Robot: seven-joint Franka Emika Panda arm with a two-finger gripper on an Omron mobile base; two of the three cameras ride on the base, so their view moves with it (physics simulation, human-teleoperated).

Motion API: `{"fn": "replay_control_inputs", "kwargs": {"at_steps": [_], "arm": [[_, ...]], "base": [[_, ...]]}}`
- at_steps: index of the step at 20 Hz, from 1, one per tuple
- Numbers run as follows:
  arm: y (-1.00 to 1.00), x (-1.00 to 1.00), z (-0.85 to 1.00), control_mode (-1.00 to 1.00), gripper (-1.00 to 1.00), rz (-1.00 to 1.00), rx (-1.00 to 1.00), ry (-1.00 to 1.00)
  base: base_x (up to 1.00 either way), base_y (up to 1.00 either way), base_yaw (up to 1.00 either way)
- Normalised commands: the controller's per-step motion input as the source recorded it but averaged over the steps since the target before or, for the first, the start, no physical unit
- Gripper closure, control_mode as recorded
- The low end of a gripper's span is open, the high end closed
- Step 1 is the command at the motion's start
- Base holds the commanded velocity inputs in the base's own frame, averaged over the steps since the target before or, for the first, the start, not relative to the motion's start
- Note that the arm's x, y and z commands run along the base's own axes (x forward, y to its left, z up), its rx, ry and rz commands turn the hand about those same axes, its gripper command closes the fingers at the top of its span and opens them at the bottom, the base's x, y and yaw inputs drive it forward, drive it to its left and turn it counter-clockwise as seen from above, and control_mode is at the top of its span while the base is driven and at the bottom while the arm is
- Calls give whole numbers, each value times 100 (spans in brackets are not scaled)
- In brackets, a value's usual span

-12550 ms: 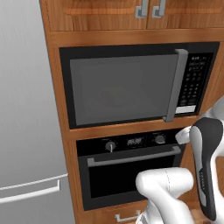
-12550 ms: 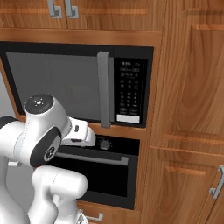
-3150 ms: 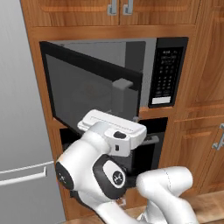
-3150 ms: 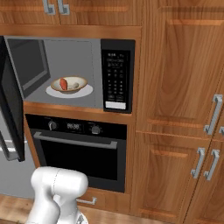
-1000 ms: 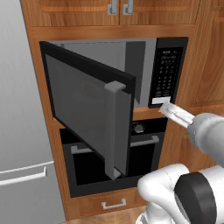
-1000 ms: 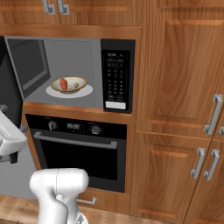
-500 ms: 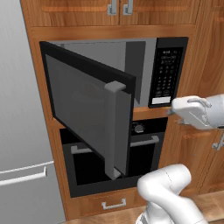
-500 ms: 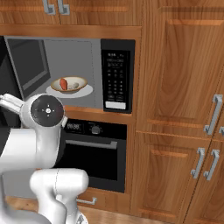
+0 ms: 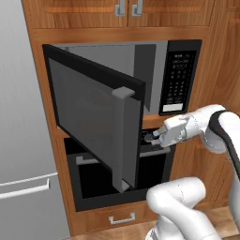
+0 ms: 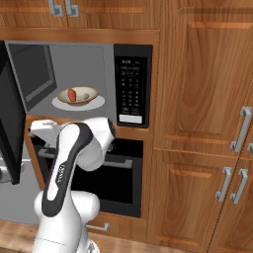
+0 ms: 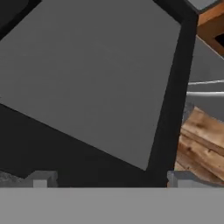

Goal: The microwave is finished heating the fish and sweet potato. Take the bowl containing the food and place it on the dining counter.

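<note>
Now the microwave (image 9: 122,93) stands with its grey glass door part-way open, just as it was seconds ago, and well before that it was shut flat. That matters for the task: the cavity is open, and the right base view looks straight in at the bowl (image 10: 78,96) sitting on the white turntable disc (image 10: 79,103), with the orange sweet potato (image 10: 72,94) lying toward 9 o'clock in the bowl and the pale fish (image 10: 85,95) just beside it toward 3 o'clock. Nothing has lifted the bowl yet, so the judgement is that the door-opening step is not done yet and the reach for the bowl comes after it.

Over the last second the arm has swung across. In the left base view its forearm comes in from 3 o'clock and the gripper (image 9: 151,137) points toward 9 o'clock, low, just under the microwave's lower edge and in front of the black oven (image 9: 117,178), near the free edge of the door. The fingers are spread wide apart with nothing between them. The hand view looks onto the grey door glass (image 11: 87,74) from close by, with a strip of wooden floor (image 11: 199,140) at 4 o'clock. To reach the bowl the hand would likely need to rise and turn in toward the cavity, keeping clear of the door edge
</note>
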Motion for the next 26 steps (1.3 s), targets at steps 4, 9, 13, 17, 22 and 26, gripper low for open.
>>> {"fn": "replay_control_inputs", "kwargs": {"at_steps": [4, 9, 13, 17, 22, 26], "arm": [[100, 68, -29, -100, -100, 24, 20, 4], [100, 3, 4, -100, -100, -2, 14, -5], [100, -34, 14, -100, -100, -4, 5, -13], [100, -56, 25, -100, -100, -2, 0, -17], [100, 6, 23, -100, -100, -33, -7, -23], [14, 13, -1, -100, -100, -10, -2, 0]], "base": [[0, 0, 0], [0, 0, 0], [0, 0, 0], [0, 0, 0], [0, 0, 0], [0, 0, 0]]}}
